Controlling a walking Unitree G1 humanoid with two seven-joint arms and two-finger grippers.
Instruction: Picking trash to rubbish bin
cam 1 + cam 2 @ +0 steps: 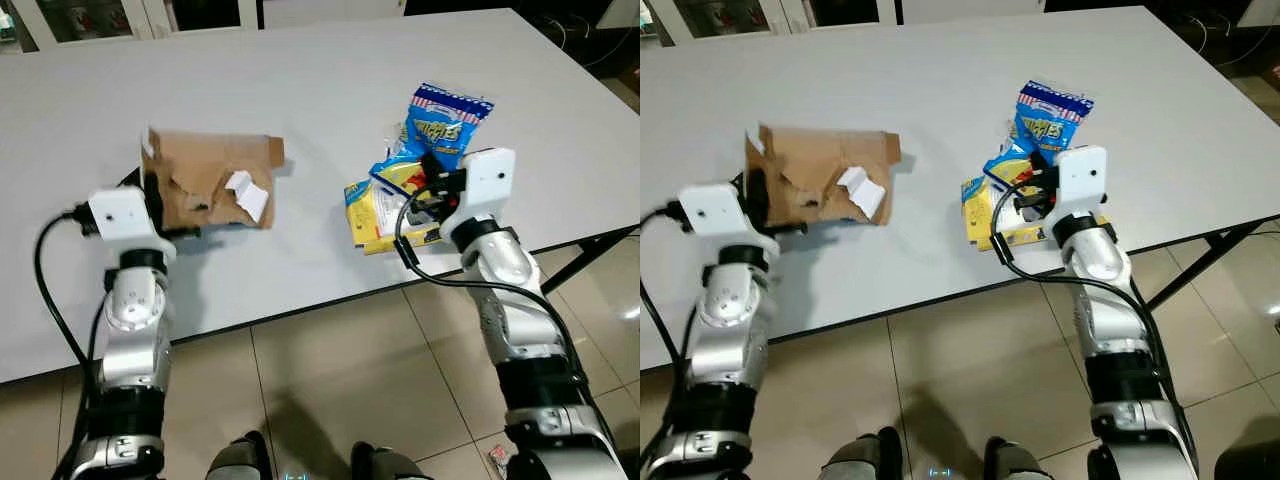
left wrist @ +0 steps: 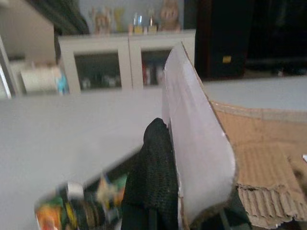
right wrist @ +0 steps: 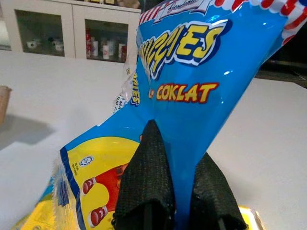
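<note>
My right gripper [image 3: 180,191] clamps the blue snack bag [image 1: 443,120], standing upright; my left gripper [image 2: 158,191] pinches the cardboard [image 1: 215,180] edge

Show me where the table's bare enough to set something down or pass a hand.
Free: the far half of the white table beyond the torn cardboard and the blue snack bag, and the strip between them. Crowded: the near edge, where the left gripper grips the cardboard, and the right gripper pinches the bag above yellow wrappers.
</note>
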